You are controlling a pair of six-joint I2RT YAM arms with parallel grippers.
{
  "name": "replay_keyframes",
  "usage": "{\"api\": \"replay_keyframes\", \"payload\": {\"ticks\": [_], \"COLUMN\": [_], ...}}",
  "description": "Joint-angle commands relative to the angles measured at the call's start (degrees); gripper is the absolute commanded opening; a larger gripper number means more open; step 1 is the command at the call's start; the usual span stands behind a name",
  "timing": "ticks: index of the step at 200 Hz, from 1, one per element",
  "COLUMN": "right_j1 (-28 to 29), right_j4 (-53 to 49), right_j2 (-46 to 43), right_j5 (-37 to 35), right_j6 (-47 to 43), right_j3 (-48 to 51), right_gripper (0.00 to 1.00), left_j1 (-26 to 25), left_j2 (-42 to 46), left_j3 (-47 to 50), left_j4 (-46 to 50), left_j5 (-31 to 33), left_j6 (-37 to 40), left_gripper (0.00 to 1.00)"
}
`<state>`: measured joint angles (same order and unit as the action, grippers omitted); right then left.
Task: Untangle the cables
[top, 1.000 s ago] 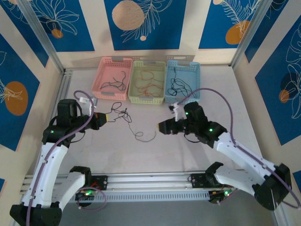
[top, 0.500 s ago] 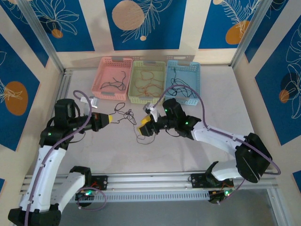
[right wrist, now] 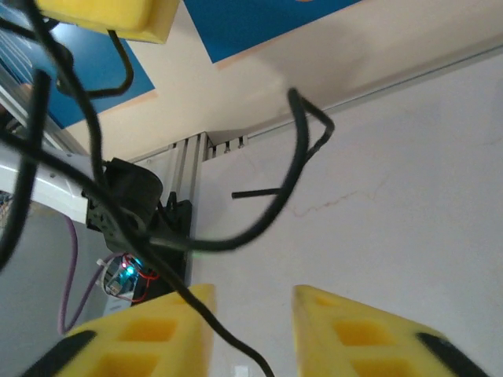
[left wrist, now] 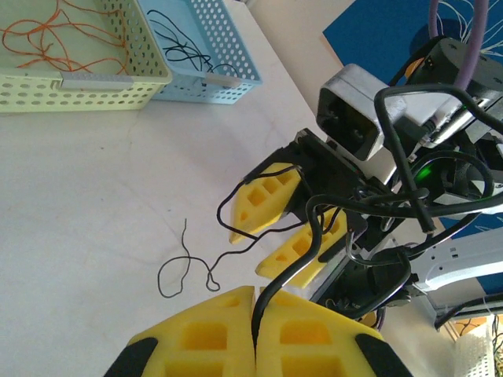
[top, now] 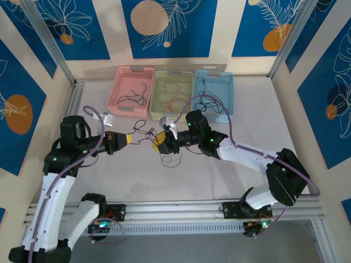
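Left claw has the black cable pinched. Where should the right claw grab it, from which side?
I'd take the raised strand of the black cable beside the left claw, coming from the right with the open right claw astride it. It hangs off the table; the curled tail lies flat.

A thin black cable (top: 143,133) is pinched in the left gripper's (top: 127,139) closed jaws. It runs in kinked loops to the right gripper (top: 159,145), and its loose end squiggles on the worktop (top: 230,164). More black cables (top: 134,97) lie in the pink basket (top: 133,69) and the blue basket (top: 214,73). Orange cables (top: 173,100) lie in the green basket (top: 174,73).
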<state>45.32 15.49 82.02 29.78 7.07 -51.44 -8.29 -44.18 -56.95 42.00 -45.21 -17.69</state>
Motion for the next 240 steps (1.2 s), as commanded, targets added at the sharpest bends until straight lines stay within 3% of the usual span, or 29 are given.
{"api": "replay_keyframes", "payload": {"ticks": [1,6,57,105,161,188,205,240], "right_j1": [-0.18,-0.35,-4.41,-14.13,-28.48,-35.88,-38.51,-35.48], "right_j4": [0.92,1.3,0.53,-5.55,-13.72,-17.0,-19.52,-16.13], "right_j2": [-0.25,-0.71,-11.07,-26.28,-37.73,-39.35,-38.51,-34.25], "right_j5": [0.42,-0.02,-12.57,-24.62,-29.97,-27.79,-26.46,-15.02], "right_j6": [-0.03,0.19,6.02,13.6,21.82,25.95,27.27,26.76], "right_j3": [-1.26,-0.96,2.21,5.43,8.33,8.23,7.45,7.53], "right_gripper": [0.04,0.0,0.0,0.0,0.0,0.0,0.0,0.0], "left_j1": [-0.52,-0.56,-0.58,-0.57,-0.6,-0.87,-1.54,-2.72], "left_j2": [0.56,0.65,-0.15,-1.45,-1.62,-1.24,-0.43,3.0], "left_j3": [-1.67,-1.67,-0.26,0.94,2.44,2.96,3.55,5.05], "left_j4": [1.92,2.02,5.62,10.11,9.09,8.39,5.86,-2.95], "left_j5": [-1.31,-1.22,4.23,14.38,15.12,12.1,5.25,-4.17], "left_j6": [0.38,0.55,2.99,5.27,4.42,4.6,3.53,-1.77], "left_gripper": [0.0,0.0,0.0,0.0,0.0,0.0,0.0,0.0]}}
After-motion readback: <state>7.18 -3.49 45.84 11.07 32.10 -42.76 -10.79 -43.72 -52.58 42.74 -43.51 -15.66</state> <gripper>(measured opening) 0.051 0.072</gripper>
